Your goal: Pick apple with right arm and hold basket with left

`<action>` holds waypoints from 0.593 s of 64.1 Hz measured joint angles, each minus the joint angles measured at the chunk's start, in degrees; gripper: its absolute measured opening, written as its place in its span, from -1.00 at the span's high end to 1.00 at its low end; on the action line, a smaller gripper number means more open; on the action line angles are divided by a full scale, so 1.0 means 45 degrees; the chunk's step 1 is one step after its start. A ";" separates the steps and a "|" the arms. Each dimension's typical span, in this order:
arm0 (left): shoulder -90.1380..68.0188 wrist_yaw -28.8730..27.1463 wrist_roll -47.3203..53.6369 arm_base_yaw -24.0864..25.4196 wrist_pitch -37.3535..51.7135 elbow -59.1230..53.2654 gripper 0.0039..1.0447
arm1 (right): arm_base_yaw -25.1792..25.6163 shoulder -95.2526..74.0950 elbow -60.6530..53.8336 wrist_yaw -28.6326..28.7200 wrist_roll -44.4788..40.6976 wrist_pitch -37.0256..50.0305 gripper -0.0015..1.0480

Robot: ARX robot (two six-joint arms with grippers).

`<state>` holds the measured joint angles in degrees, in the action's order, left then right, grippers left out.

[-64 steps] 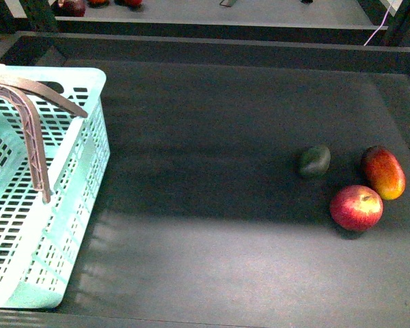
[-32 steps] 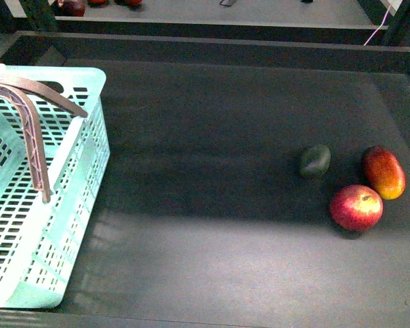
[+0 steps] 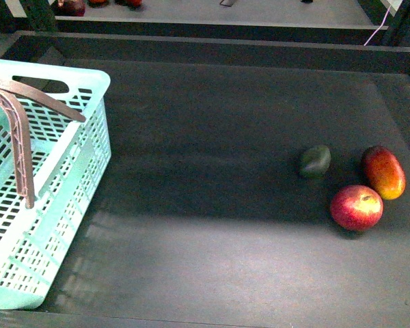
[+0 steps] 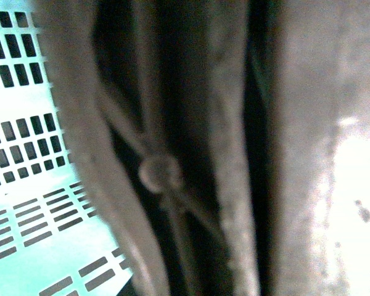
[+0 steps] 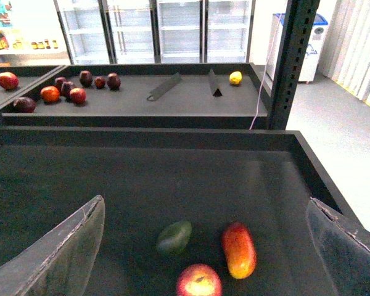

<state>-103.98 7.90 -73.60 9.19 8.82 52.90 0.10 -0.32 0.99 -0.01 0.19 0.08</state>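
Now the right end effector (image 5: 205,201) hangs wide open and empty over the apple (image 5: 198,280), just beside the mango (image 5: 238,250) on the bench (image 3: 212,137), so it should drop centred, clear of that mango; the left end effector grips the basket (image 3: 89,157) handle (image 4: 166,172).

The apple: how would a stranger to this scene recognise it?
On the dark table, three fruits lie right of the mint-green basket. The apple is nearest the camera: round and red, beside an elongated red-yellow fruit and a small dark green fruit.

One basket (image 3: 89,157), one apple (image 3: 356,207), two neighbouring fruits (image 3: 315,161) (image 3: 383,172)
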 joint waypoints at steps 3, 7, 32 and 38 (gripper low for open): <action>0.0296 -0.0112 -0.0044 -0.0165 -0.0068 -0.0155 0.74 | 0.0000 0.0000 0.0000 0.0005 -0.0005 0.0000 -0.83; 0.0855 -0.0228 0.0034 -0.0476 -0.0180 -0.0364 0.74 | 0.0000 0.0000 0.0000 0.0005 -0.0005 0.0000 -0.83; 0.3769 -0.0437 0.0301 -0.4007 -0.1477 0.0262 0.74 | 0.0000 0.0000 0.0000 0.0005 -0.0005 0.0000 -0.83; 0.3784 -0.0515 0.0461 -0.5027 -0.1739 0.0816 0.74 | 0.0000 0.0000 0.0000 0.0005 -0.0005 0.0000 -0.83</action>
<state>-86.96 5.58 -71.53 -13.43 0.99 56.58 0.10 -0.32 0.99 0.01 0.16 0.08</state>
